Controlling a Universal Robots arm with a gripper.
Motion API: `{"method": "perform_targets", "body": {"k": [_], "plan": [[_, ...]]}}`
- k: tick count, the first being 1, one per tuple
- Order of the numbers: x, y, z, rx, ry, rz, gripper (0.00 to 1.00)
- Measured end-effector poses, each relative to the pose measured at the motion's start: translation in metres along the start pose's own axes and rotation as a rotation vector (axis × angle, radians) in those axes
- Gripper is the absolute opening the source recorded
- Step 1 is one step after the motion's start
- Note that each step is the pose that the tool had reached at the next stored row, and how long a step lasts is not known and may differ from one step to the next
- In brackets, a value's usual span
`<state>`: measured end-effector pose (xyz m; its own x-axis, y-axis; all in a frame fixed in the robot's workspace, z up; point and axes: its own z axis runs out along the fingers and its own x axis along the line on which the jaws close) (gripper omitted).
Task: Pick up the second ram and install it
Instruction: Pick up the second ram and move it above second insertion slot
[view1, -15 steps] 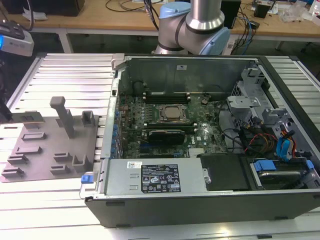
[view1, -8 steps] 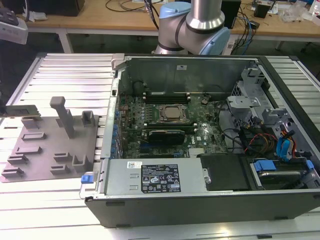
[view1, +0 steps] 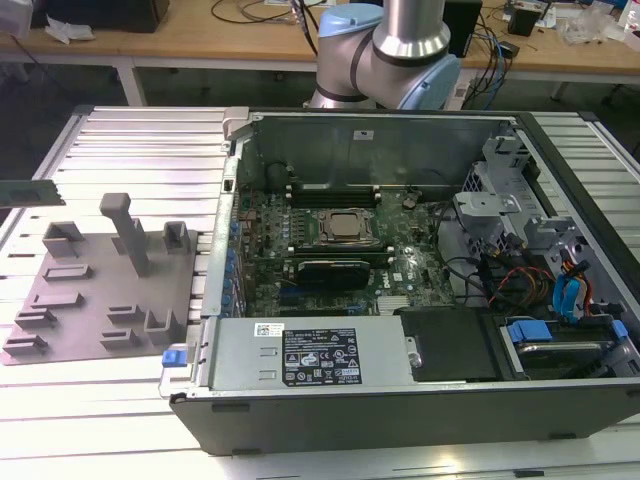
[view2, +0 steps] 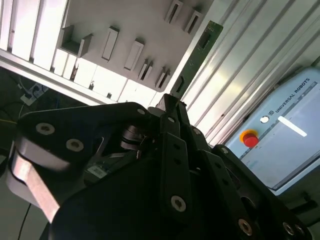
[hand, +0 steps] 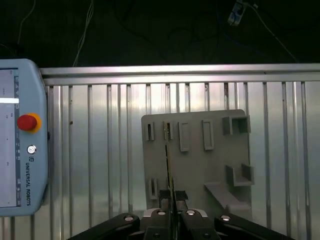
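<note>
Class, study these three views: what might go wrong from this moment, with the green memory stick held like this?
1. The jaws of the gripper pinch the thin second ram, and much of it juts past them, so it may tilt or slip.
2. It hangs near the grey tray, whose upright posts might snag it.

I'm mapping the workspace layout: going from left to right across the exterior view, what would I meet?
second ram → grey holder tray → processor in the open computer → blue cable
</note>
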<state>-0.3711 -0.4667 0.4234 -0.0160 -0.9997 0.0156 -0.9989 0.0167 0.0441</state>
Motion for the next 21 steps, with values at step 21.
{"method": "perform_targets", "body": {"k": [21], "plan": [[0.0007, 0.0005, -0.0510, -0.0020, 0.0040, 0.000, 0.11]]}}
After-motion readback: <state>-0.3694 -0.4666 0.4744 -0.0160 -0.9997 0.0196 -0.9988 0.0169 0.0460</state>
